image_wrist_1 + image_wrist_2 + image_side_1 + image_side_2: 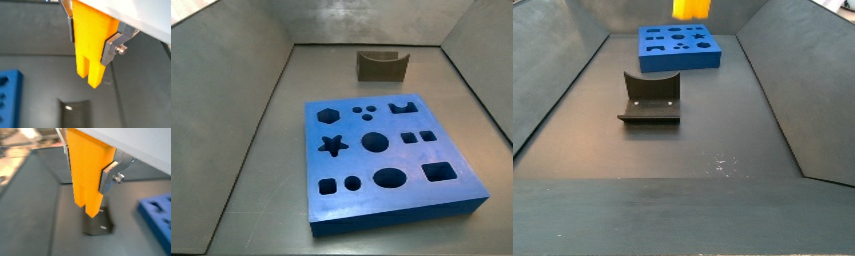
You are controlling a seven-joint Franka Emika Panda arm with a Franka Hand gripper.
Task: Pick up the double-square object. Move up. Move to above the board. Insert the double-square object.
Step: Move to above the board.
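— Yellow-orange plastic fills both wrist views: that is the double-square object (91, 45), two square bars side by side, hanging lower end down.

— And the pincer (88, 165)?

— Closed on the piece. Its silver fingers (112, 48) press against opposite sides of the upper part, with the lower ends of the bars free beneath them. Everything is well off the floor.

— Where is it relative to the board?

— In a side view the orange piece (692, 9) shows at the upper edge, above the far part of the board (708, 60). In a wrist view only a blue corner of the board (157, 218) shows off to one side, and the fixture (99, 222) lies on the floor under the bar tips. So I judge the piece is raised but not yet over its cut-out.

— What could go wrong?

— A descent from here would miss the slot and hit the blue face or the fixture. If the bars are twisted against the slot, they could jam on its rim or slip in the fingers.

— Anything unclear?

— Not the matching cut-out: its two square holes show in one side view. The far side view shows no arm at all, and the other cuts off everything above the piece.
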